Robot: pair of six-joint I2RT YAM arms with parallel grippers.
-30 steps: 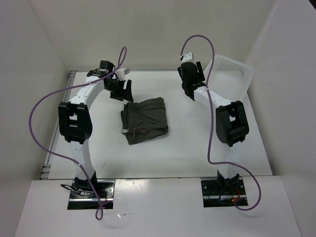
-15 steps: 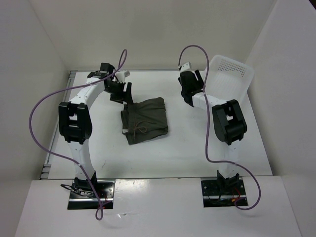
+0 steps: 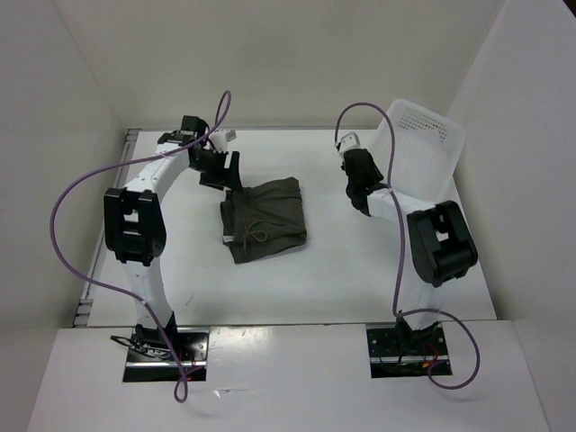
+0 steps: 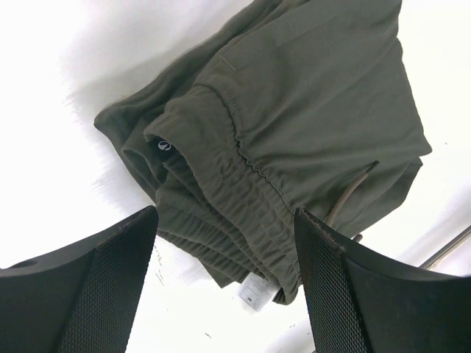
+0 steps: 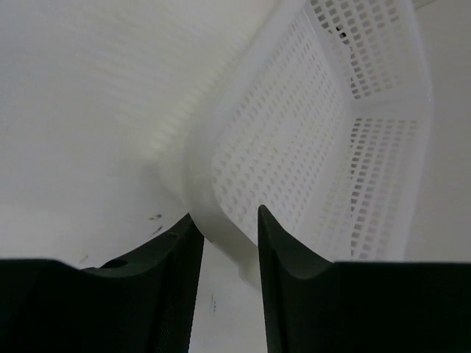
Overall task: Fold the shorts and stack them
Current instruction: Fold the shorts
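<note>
The dark olive shorts lie folded in a rough square on the white table, waistband and drawstring to the left. In the left wrist view the shorts fill the upper part. My left gripper is wide open and empty, just above the shorts' far left corner, and its jaws straddle the gathered waistband. My right gripper is well to the right of the shorts, at the white basket. Its fingers stand close together with the basket's rim between them.
The white perforated basket stands tilted against the right wall, its open side facing the table; it also fills the right wrist view. A white label sticks out of the waistband. White walls close in on the left, back and right.
My right gripper has swung right and nearer, from the far middle of the table to the basket's rim, and the basket has shifted slightly. My left gripper has barely moved.
</note>
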